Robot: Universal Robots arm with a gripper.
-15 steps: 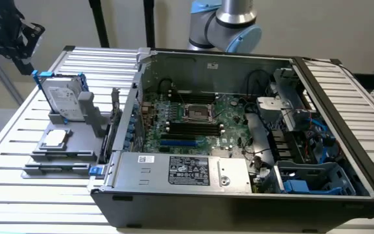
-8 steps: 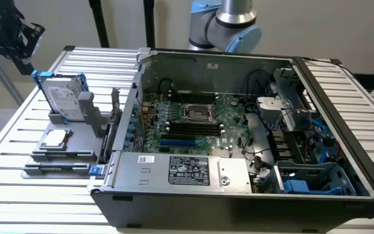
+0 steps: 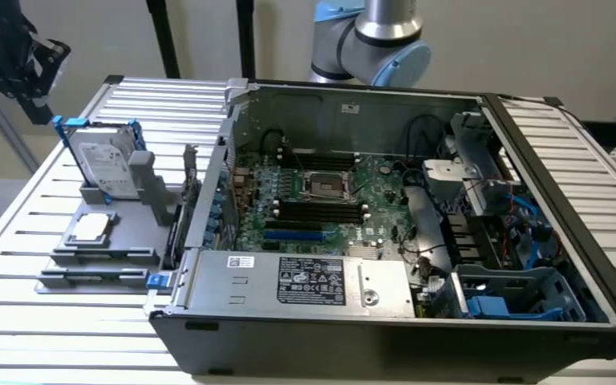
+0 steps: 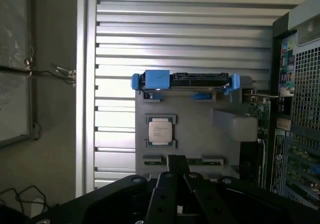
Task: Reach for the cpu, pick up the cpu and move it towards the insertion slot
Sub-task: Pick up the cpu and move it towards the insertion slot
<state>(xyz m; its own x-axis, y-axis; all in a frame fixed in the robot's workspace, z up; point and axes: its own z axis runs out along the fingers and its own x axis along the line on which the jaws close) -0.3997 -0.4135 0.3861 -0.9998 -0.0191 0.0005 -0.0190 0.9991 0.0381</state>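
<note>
In the exterior view, the cpu (image 3: 92, 227), a small flat square chip with a silver metal top and a pale rim, lies flat in a recess of a grey plastic holder (image 3: 83, 277) at the exterior view's left, a little below mid-height in the frame. Higher in the frame, a larger silver hard drive (image 3: 105, 167) in a blue frame stands upright in the same holder. The holder rests on a slatted metal worktop (image 3: 30, 321), just beside an open black computer case (image 3: 394, 337). The insertion slot (image 3: 326, 185), a square socket with a shiny silver frame and a dark centre, sits on the green board inside the case, near the middle of the frame and well apart from the cpu.

In the wrist view, the black pincer (image 4: 177, 160) hangs above the holder with its fingertips together and nothing between them. The cpu (image 4: 160, 131) sits untouched in its recess, apart from the tips, with the hard drive (image 4: 182, 80) beyond it.

We judge the cpu light, stiff and thin. Its metal top is probably slick, and its underside is likely delicate (not something to squeeze hard). Two opposite edges of the pale rim look like the best place to hold it, though the recess seems to leave little room around them.
</note>
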